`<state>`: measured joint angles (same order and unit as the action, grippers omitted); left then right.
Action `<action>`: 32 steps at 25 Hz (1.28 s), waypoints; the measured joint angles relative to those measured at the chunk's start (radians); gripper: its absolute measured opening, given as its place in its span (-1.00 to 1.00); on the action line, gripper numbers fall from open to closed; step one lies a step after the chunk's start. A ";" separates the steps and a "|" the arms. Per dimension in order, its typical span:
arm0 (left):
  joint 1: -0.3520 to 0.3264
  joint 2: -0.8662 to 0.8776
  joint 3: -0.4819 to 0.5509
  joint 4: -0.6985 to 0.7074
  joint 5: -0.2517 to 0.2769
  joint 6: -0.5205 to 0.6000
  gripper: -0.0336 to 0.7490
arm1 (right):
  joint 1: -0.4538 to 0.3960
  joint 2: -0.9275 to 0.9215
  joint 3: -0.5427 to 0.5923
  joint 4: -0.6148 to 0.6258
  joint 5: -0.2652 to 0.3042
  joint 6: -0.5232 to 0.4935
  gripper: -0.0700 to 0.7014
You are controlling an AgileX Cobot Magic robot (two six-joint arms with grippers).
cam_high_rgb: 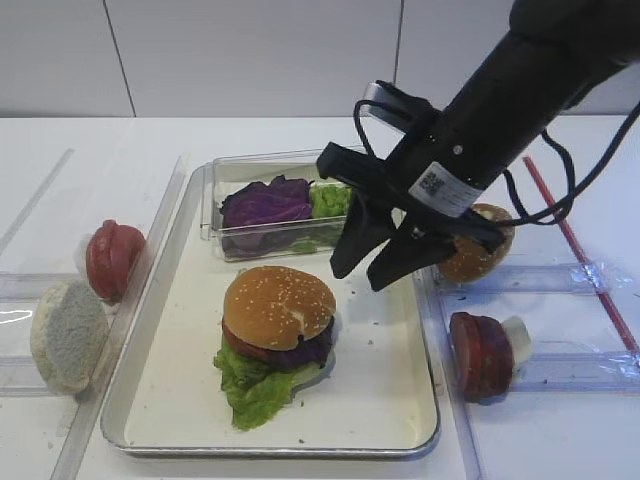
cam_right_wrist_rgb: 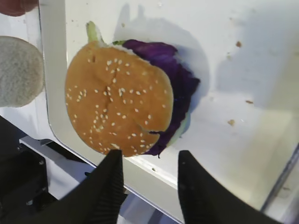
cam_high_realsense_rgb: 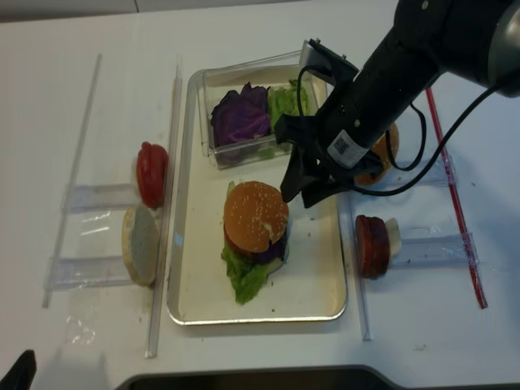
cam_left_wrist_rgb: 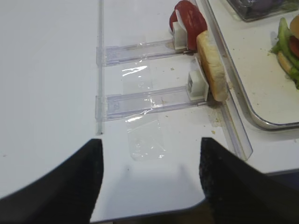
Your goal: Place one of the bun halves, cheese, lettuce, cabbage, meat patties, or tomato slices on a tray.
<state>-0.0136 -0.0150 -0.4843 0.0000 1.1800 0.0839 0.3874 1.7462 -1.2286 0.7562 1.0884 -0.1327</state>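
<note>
A golden sesame bun top (cam_high_rgb: pixel 279 303) caps a stack on the tray (cam_high_rgb: pixel 385 380), over a red slice, purple cabbage (cam_right_wrist_rgb: pixel 180 79) and frilly lettuce (cam_high_rgb: pixel 255 385). My right gripper (cam_high_rgb: pixel 360 278) hangs just right of the stack and above the tray floor, open, with nothing between its fingers. In the right wrist view the bun top (cam_right_wrist_rgb: pixel 117 105) lies just beyond the fingertips (cam_right_wrist_rgb: pixel 114 158). My left gripper (cam_left_wrist_rgb: pixel 150 142) is open over bare white table near the front edge, left of the tray.
A clear box (cam_high_rgb: pixel 230 240) with purple cabbage (cam_high_rgb: pixel 265 203) and lettuce sits at the tray's back. Left holders carry tomato slices (cam_high_rgb: pixel 112 258) and a pale bun half (cam_high_rgb: pixel 68 333). Right holders carry a darker bun (cam_high_rgb: pixel 482 248) and meat patties (cam_high_rgb: pixel 480 355).
</note>
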 joint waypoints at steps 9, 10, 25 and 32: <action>0.000 0.000 0.000 0.000 0.000 0.000 0.17 | 0.000 -0.027 -0.211 -0.250 0.126 0.188 -0.02; 0.000 0.000 0.000 0.000 0.000 0.000 0.17 | 0.000 -0.027 -0.234 -0.271 0.128 0.208 -0.02; 0.000 0.000 0.000 0.000 0.000 0.000 0.17 | 0.000 -0.106 -0.275 -0.623 0.146 0.334 -0.02; 0.000 0.000 0.000 0.000 0.000 0.000 0.17 | -0.021 -0.144 -0.275 -0.756 0.150 0.364 -0.02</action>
<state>-0.0136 -0.0150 -0.4843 0.0000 1.1800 0.0839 0.3659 1.6018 -1.5040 0.0000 1.2383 0.2318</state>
